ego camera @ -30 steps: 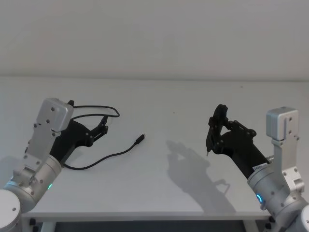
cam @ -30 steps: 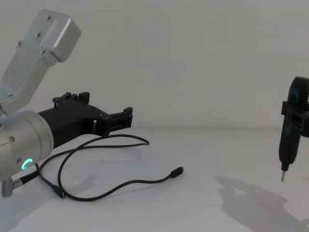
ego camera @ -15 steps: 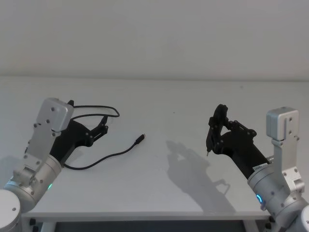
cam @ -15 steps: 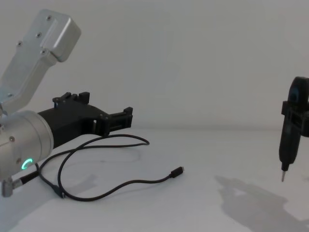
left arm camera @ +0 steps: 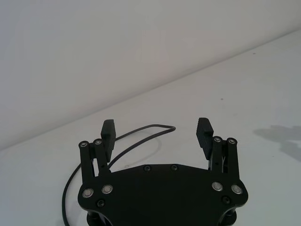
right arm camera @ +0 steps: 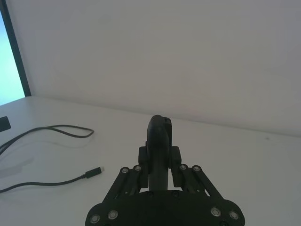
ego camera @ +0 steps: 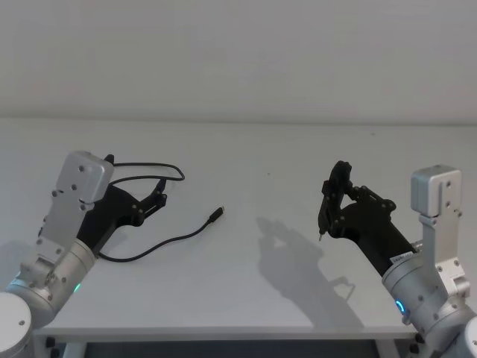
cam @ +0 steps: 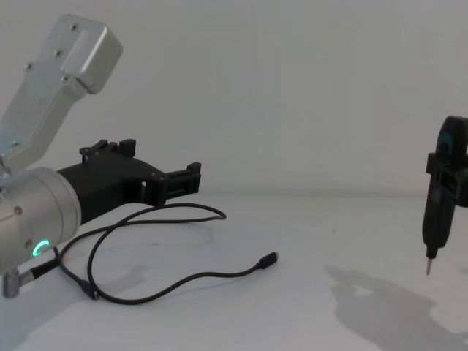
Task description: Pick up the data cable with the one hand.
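At 9 o'clock on the counter (ego camera: pixel 261 164) the left gripper (ego camera: pixel 161 192) hovers, jaws apart, above the looped data cable (ego camera: pixel 160 245); at 3 o'clock the right gripper (ego camera: pixel 333 200) has its jaws clamped on a short black screwdriver (ego camera: pixel 325 216)

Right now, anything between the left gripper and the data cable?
Nothing visible. The left gripper hangs, jaws open, just above the data cable. The right gripper, shut on a short black screwdriver, is far off.
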